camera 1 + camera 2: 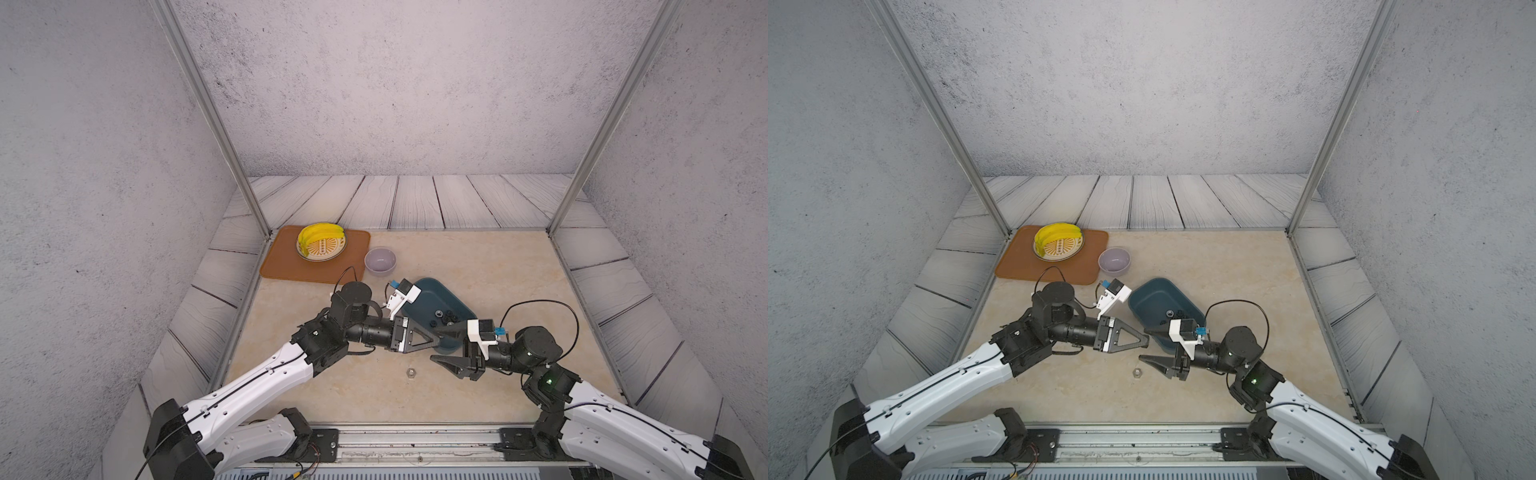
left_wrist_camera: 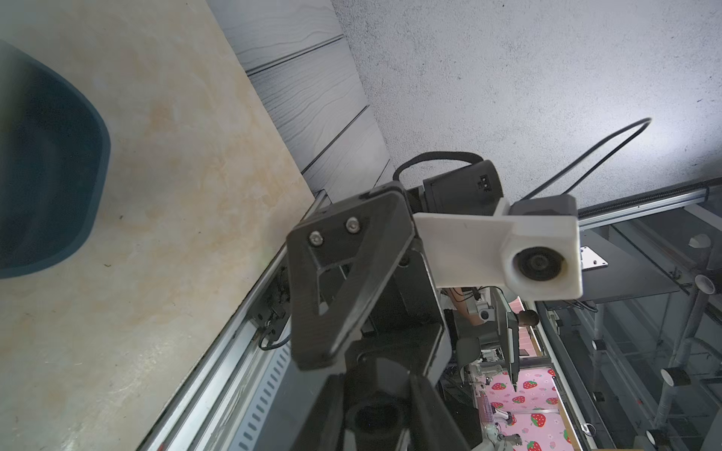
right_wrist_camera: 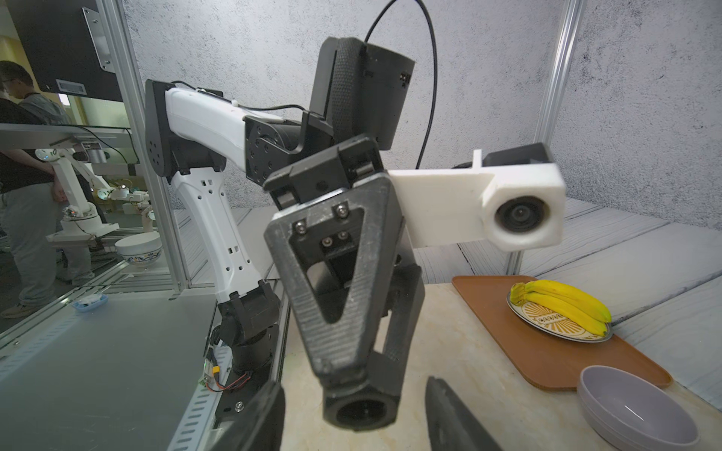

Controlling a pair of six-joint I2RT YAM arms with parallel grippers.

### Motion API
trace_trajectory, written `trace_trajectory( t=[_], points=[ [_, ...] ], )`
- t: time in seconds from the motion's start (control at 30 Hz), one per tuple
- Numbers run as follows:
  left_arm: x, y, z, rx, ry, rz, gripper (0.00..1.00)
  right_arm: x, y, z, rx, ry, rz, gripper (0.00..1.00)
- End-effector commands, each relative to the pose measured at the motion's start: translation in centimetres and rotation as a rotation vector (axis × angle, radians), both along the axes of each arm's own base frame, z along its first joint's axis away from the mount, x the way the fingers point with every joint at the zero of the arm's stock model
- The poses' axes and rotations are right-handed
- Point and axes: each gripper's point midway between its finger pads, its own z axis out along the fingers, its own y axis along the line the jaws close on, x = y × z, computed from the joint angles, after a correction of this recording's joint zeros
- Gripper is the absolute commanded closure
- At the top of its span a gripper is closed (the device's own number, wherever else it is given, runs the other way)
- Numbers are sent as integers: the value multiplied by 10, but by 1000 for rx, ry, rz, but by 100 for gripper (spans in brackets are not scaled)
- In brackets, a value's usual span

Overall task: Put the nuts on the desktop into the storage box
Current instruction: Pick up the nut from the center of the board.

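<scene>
While left gripper pinches a black nut by the storage box's front rim, right gripper parted around it, we flag: mistimed release could drop it onto the desktop.

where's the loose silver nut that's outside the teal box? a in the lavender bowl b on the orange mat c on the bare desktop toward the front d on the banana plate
c: the silver nut lies on the bare desktop, in front of the storage box and apart from it.
</scene>
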Motion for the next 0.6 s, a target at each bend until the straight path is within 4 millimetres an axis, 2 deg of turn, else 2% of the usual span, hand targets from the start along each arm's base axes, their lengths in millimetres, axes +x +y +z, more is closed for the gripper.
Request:
trace_trajectory(
  t=[0.0, 0.13, 0.23, 0.37, 0.5, 0.57],
  points=[
    [-1, 0, -1, -13, -5, -15, 84, -2, -2, 13, 24, -15, -1, 39],
    [-1, -1, -3, -9, 2, -22, 85, -2, -2, 15, 26, -17, -5, 41],
    [-1, -1, -3, -10, 4, -26, 85, -1, -1, 15, 17, -11, -7, 53],
    [-2, -1, -1, -18, 2, -29, 85, 1, 0, 14, 6, -2, -7, 62],
    [-2, -1, -3, -13, 7, -28, 85, 2, -1, 17, 17, -4, -18, 63],
    [-2, 0, -4, -11, 11, -28, 78, 2, -1, 17, 15, -2, -20, 67]
  ],
)
